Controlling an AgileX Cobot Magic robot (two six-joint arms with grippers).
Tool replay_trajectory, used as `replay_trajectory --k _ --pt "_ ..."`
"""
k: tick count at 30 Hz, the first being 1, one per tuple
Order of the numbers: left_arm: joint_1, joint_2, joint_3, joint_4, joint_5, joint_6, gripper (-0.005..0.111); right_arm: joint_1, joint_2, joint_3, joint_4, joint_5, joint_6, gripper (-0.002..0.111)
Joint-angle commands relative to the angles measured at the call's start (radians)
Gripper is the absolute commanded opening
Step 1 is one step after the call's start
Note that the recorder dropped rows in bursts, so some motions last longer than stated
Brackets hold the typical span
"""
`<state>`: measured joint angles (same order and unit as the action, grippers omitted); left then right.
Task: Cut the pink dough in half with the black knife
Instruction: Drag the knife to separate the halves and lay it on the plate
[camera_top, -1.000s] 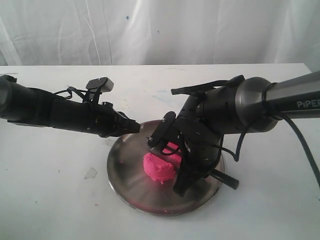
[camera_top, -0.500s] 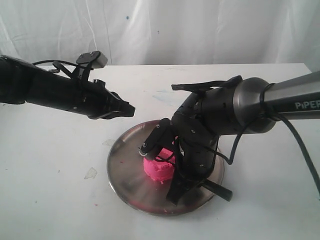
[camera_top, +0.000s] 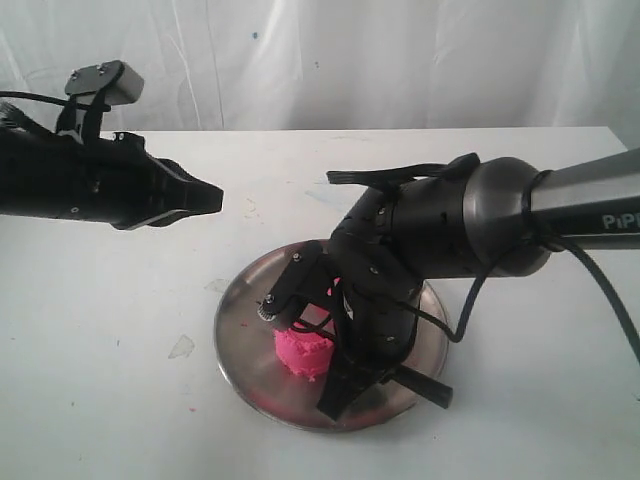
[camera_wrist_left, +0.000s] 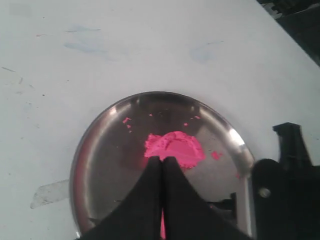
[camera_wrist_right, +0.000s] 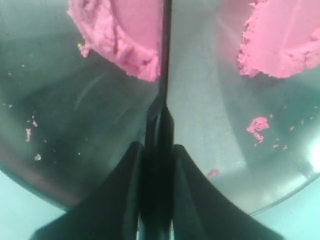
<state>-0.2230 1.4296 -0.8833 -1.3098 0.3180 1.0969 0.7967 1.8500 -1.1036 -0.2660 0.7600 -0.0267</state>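
Right wrist view: right gripper (camera_wrist_right: 159, 150) fingers clamped tight on the black knife (camera_wrist_right: 163, 70), blade running straight out ahead of the fingertips, edge-on. Two pink masses sit either side of the blade, one touching it, the other well apart across bare steel, so the pink dough (camera_wrist_right: 122, 37) looks already split, or nearly. Cannot tell whether the far ends are still joined; top of the view cuts them off. Loose pink crumbs (camera_wrist_right: 257, 125) lie on the plate (camera_wrist_right: 60, 125) near the fingers.

Exterior view: right gripper (camera_top: 345, 385) is low over the near rim of the plate (camera_top: 235, 340), the dough (camera_top: 303, 352) just beside it toward the plate centre. Knife itself is hidden by the arm there. Left gripper (camera_top: 205, 198) is up and well away from the plate, holding nothing.

Left wrist view: left gripper (camera_wrist_left: 162, 165) fingertips pressed together, empty, dough (camera_wrist_left: 175, 148) just past the tips, plate (camera_wrist_left: 100, 125) below.

Judgement: the step is finishing the cut. To do it well, keep the blade vertical and pressed to the steel, draw it fully through to the dough's far side, then lift straight up so the touching half does not stick and drag. The plate is unheld and could slide.
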Motion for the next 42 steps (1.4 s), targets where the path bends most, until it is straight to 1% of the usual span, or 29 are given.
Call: replay_trajectory --k 1,8,13,18,21,25,30,33,39,41,42 --pt "0.001 -0.109 0.063 -0.026 0.071 -0.026 0.0 0.0 -0.013 -0.015 0.006 -0.061 0.035 0.0" --pt "0.001 -0.286 0.199 -0.034 0.035 -0.026 0.0 -0.009 -0.013 -0.04 0.027 -0.07 0.038 0.0" --pt "0.001 -0.434 0.287 -0.05 0.044 -0.028 0.0 -0.075 -0.011 -0.04 0.105 -0.081 0.01 0.0" --pt "0.001 -0.552 0.329 -0.054 0.056 -0.029 0.0 -0.141 -0.011 -0.04 0.372 -0.049 -0.217 0.0" --pt "0.001 -0.6 0.334 -0.057 0.056 -0.031 0.0 -0.167 -0.011 -0.04 0.437 -0.025 -0.275 0.0" --pt "0.001 -0.627 0.334 -0.057 0.056 -0.049 0.0 -0.192 -0.011 -0.04 0.499 -0.011 -0.337 0.0" --pt "0.001 -0.627 0.334 -0.057 0.11 -0.049 0.0 -0.216 -0.002 -0.04 0.501 0.016 -0.339 0.0" --pt "0.001 -0.627 0.334 -0.057 0.132 -0.051 0.0 -0.218 0.01 -0.04 0.501 0.021 -0.352 0.0" --pt "0.001 -0.627 0.334 -0.057 0.132 -0.051 0.0 -0.218 0.041 -0.04 0.53 0.021 -0.378 0.0" --pt "0.001 -0.627 0.334 -0.057 0.132 -0.056 0.0 -0.218 0.056 -0.04 0.531 0.021 -0.378 0.003" --pt "0.001 -0.627 0.334 -0.057 0.132 -0.058 0.0 -0.218 0.061 -0.04 0.531 0.021 -0.378 0.006"
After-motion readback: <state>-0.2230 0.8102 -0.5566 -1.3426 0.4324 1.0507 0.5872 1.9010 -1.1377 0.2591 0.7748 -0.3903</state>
